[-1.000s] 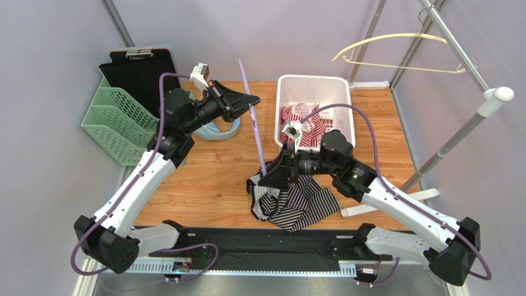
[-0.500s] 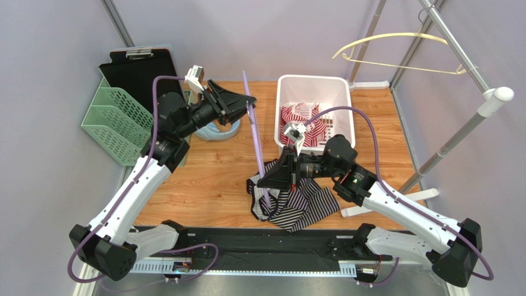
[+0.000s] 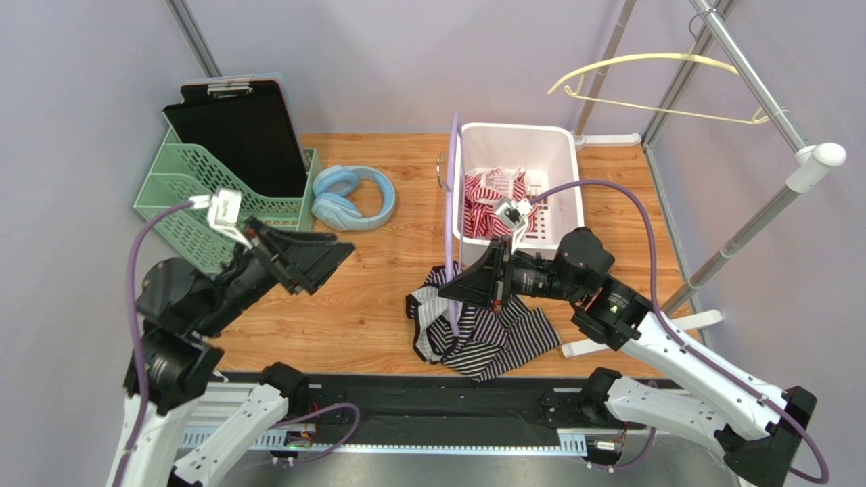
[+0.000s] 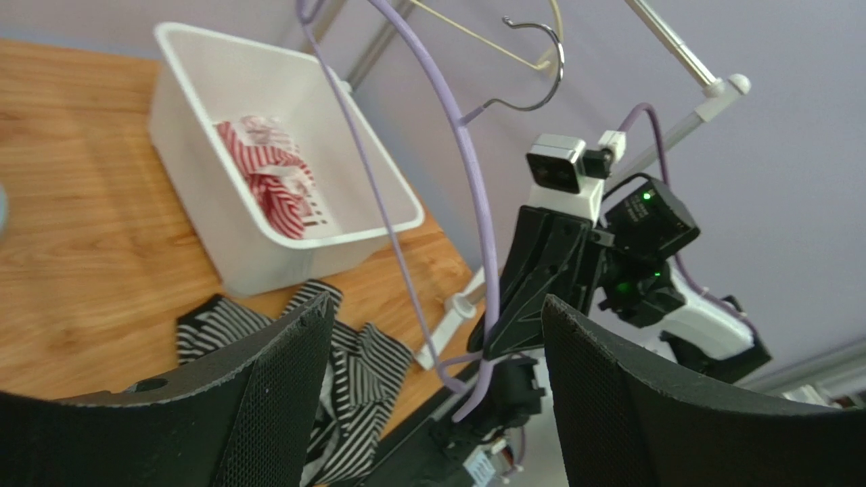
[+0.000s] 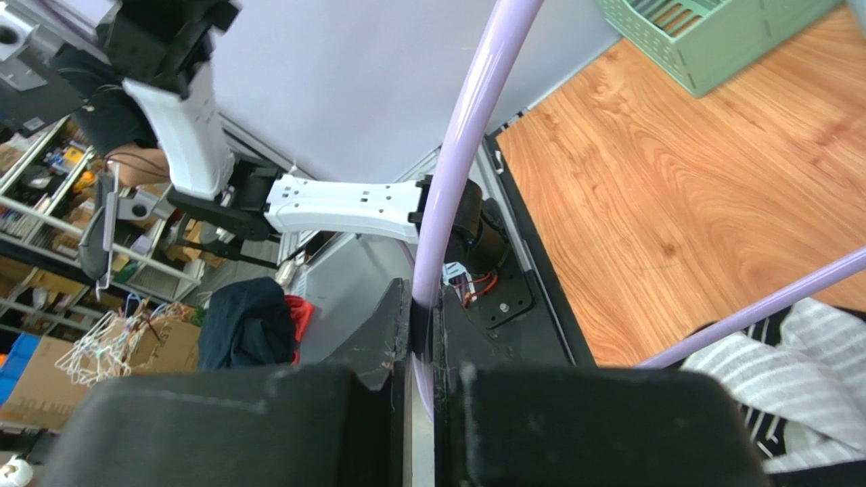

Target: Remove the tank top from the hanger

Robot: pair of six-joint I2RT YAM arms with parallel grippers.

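The lilac hanger (image 3: 453, 203) stands nearly upright in front of the white basket, and my right gripper (image 3: 447, 292) is shut on its lower part. In the right wrist view the right gripper (image 5: 422, 335) pinches the hanger's rod (image 5: 468, 132). The black-and-white striped tank top (image 3: 493, 335) lies crumpled on the table under that gripper. In the left wrist view the hanger's lower corner (image 4: 459, 370) looks bare of cloth, beside the tank top (image 4: 346, 375). My left gripper (image 3: 325, 266) is open and holds nothing, well to the left of the hanger; its view shows it (image 4: 439, 304) wide apart.
A white basket (image 3: 513, 132) with a red striped garment stands behind the hanger. Blue headphones (image 3: 351, 198), a green file rack (image 3: 193, 193) and a black clipboard (image 3: 239, 127) are at the back left. A cream hanger (image 3: 651, 76) hangs on the metal rail (image 3: 757, 218) at the right.
My left gripper let go of the hanger, opened and pulled back to the near left. My right gripper shut on the hanger, which swung right toward the basket.
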